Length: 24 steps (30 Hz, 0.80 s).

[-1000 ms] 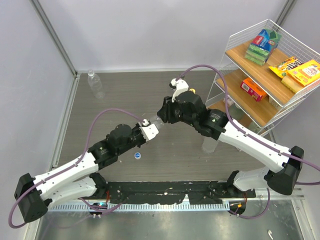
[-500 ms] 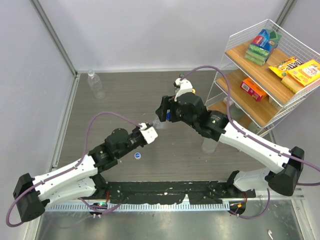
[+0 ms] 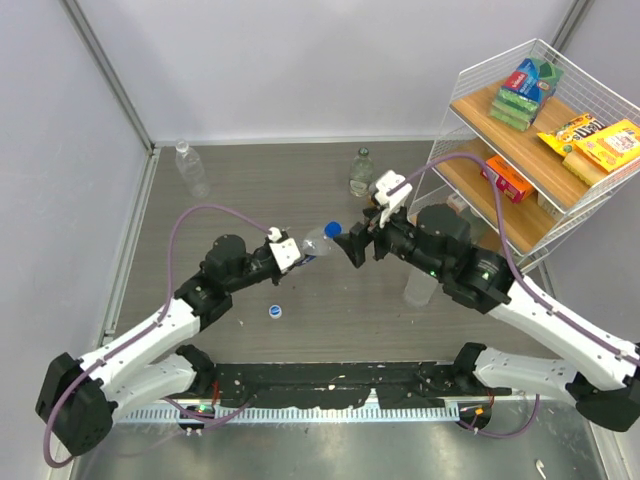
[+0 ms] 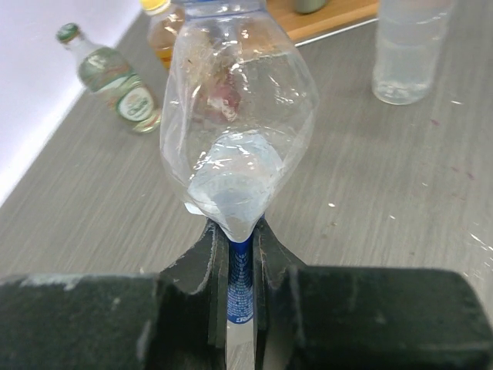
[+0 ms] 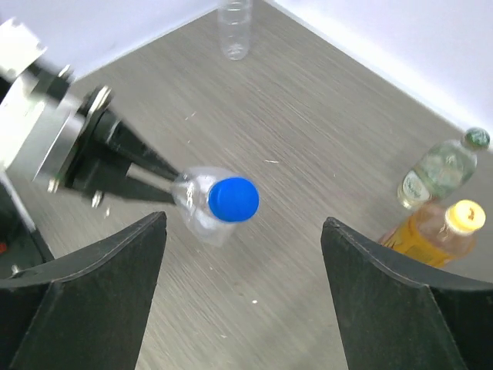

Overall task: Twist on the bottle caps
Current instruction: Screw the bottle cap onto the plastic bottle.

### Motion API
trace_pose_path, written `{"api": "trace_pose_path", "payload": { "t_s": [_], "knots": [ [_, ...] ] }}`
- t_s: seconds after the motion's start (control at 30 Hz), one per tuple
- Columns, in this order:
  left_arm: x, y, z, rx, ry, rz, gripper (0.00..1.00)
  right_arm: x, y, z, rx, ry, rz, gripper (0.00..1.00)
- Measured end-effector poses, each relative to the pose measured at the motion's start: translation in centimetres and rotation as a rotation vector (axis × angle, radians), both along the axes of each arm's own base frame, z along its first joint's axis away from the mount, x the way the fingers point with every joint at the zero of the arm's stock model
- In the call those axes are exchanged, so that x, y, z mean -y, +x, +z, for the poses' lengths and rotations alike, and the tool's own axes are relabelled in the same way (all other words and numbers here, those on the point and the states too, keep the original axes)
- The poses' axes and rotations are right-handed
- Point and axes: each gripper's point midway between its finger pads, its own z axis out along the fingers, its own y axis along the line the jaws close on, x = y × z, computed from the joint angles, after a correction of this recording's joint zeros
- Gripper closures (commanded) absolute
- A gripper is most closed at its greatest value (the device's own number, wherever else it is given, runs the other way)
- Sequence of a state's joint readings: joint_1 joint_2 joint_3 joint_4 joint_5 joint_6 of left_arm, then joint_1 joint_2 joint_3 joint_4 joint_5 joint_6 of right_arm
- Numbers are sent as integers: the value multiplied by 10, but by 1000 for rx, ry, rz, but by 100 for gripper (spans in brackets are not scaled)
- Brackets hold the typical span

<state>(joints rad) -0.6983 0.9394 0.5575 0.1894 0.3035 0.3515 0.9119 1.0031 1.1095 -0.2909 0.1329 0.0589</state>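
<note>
Currently clear bottle (image 4: 239, 131) is clamped by its base in L gripper (image 4: 239, 258). Blue cap (image 5: 233, 199) is seated on its neck; R gripper (image 5: 245, 225) spread wide beside cap, empty.

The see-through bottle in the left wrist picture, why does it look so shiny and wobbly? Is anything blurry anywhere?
Left wrist view: the crumpled clear bottle catches white glints and warps what lies behind it. Right wrist view: the blue cap is sharp, but the top-left corner looks smeared. Top view: even light, no hard shadows.
</note>
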Motion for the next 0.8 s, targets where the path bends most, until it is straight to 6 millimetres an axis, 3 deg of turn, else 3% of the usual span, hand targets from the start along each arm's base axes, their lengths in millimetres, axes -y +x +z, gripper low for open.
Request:
{"api": "trace_pose_path", "payload": {
  "t_s": [0.2,0.3,0.4,0.57,0.8],
  "knots": [
    [-2,-27,-4,-48,8,-253,100,-2,-45,-2,195,-167,340,14],
    [3,-48,-2,-57,5,-376,100,-10,-73,-9,256,-195,537,15],
    [5,-61,-1,-63,0,-445,100,-15,-90,-12,282,-197,647,16],
    [6,-70,1,-63,-4,-492,100,-20,-98,-24,265,-224,731,21],
    [6,-73,0,-69,-4,-504,100,-27,-94,-35,237,-248,748,29]
  ]
}}
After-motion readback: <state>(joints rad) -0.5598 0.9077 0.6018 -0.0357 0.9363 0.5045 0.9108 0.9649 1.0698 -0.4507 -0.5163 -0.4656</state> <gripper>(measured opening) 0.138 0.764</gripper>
